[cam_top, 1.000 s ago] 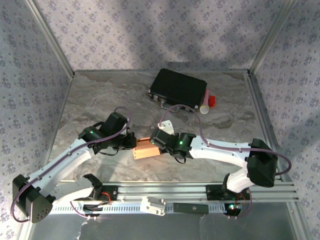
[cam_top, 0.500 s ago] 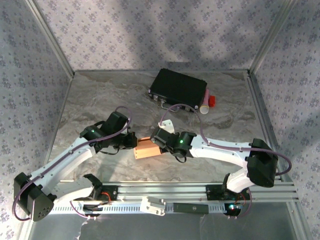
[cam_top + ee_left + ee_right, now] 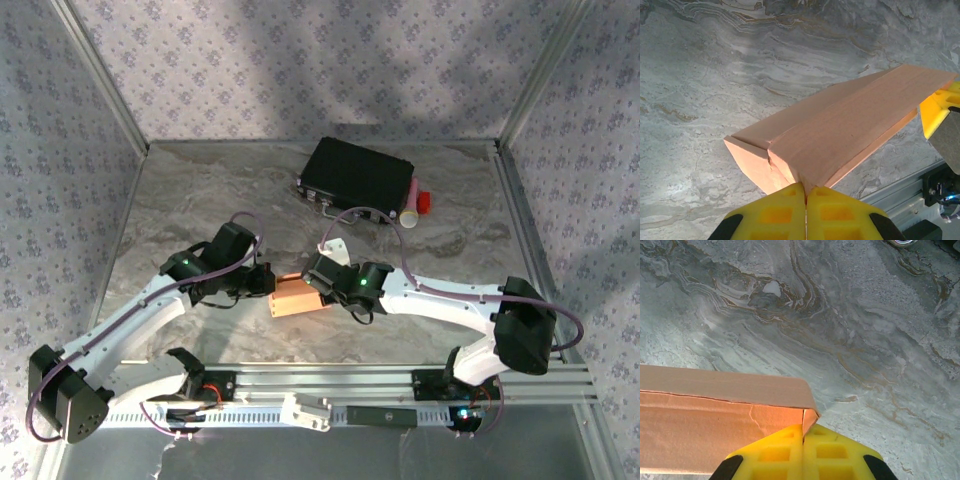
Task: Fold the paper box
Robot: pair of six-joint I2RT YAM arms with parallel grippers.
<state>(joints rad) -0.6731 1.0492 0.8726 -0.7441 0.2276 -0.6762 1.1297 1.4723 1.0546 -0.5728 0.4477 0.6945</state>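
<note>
Paper box [image 3: 298, 298] is held up above the marble table [image 3: 200, 200], over its near half between the two arms and well apart from the black case [image 3: 357, 180] at the far side. The left gripper [image 3: 805, 192] has its yellow fingers pressed together, tips touching the box's left end. The right gripper [image 3: 803, 432] is likewise closed, against the right end corner. Between them they hold the box up by its thin card. The salmon-pink card looks light and thin, stiff across its panels yet easy to crease or tear. It would likely slide if set down on the smooth stone, so bracing both ends and taking flaps close to their fold lines seems best.
</note>
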